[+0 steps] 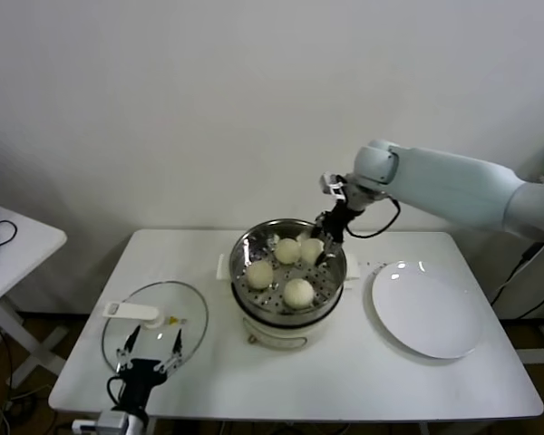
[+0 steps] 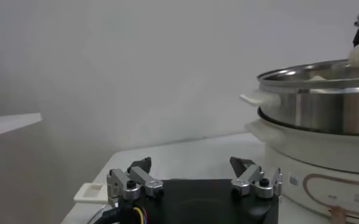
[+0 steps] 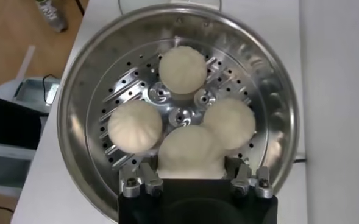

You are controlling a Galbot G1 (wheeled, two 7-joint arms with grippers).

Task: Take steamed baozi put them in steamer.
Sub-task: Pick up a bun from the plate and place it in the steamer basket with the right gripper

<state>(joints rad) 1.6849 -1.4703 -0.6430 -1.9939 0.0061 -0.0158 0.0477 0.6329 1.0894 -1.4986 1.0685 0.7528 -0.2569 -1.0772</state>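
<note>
Buns (image 3: pixel 182 68), all four, are seen in the steamer (image 1: pixel 251 243) at mid-counter, the last one pinched by the right claw (image 3: pixel 190 176) and not yet dropped, while the spread left claw (image 1: pixel 150 345) is parked near the front left corner.

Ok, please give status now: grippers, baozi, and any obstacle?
Right gripper in the steamer, around the fourth baozi. Left gripper open, parked over the glass lid. Plate bare. No obstacle seen.

I see a plain white wall (image 1: pixel 163 100) behind; a white table (image 1: pixel 363 381) in front; a second small table (image 1: pixel 14 249) beside; brown floor (image 1: pixel 18 362) below.
</note>
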